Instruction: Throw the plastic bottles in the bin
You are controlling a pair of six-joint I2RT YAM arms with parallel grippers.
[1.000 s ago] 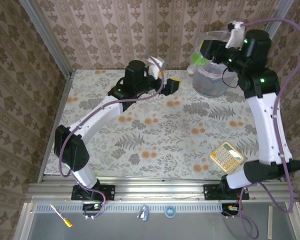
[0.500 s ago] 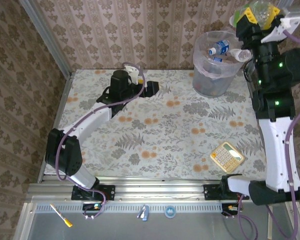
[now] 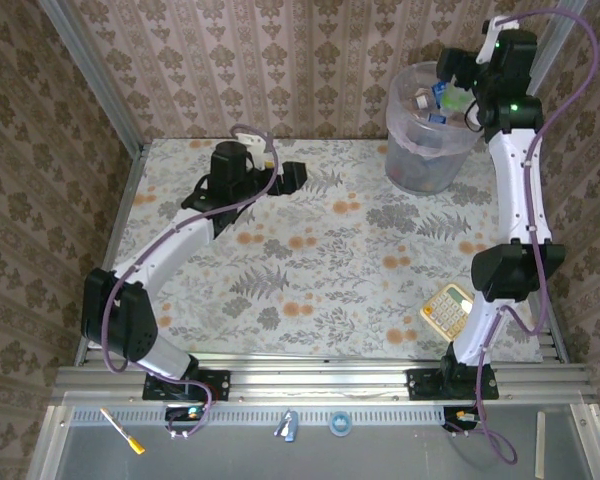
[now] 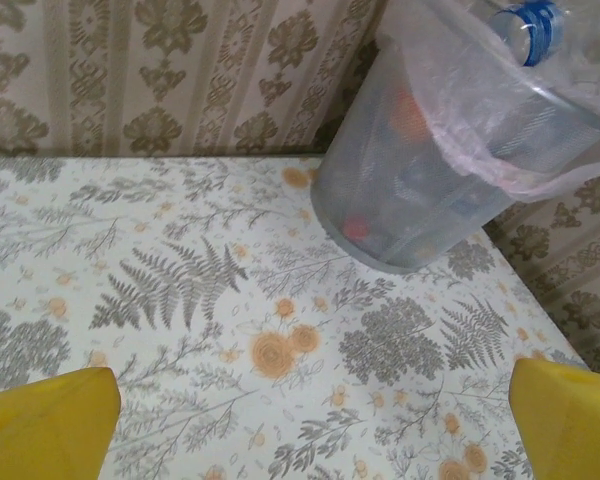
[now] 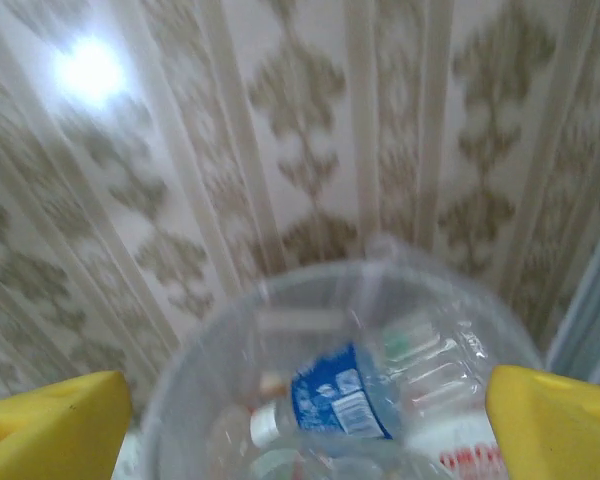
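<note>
The bin point(image 3: 423, 150), a translucent grey tub with a thin bag liner, stands at the table's far right corner. My right gripper point(image 3: 452, 88) hovers over its rim, open, its yellow fingertips point(image 5: 55, 425) wide apart with nothing between them. Straight below it, inside the bin point(image 5: 280, 300), lies a clear plastic bottle point(image 5: 345, 400) with a blue label and white cap. My left gripper point(image 3: 292, 177) is high over the far middle of the table, open and empty, fingertips point(image 4: 45, 425) spread. It faces the bin point(image 4: 410, 190), where a blue-labelled bottle point(image 4: 535, 25) shows at the top.
A beige calculator point(image 3: 452, 308) lies near the right arm's base. Patterned walls close off the table at the back and both sides. Coloured shapes of several more bottles show through the bin's wall point(image 4: 358, 228).
My right arm came down from high at the right to just over the bin, and its jaws opened; the bottle it carried is no longer between them. The left arm shifted slightly left.
</note>
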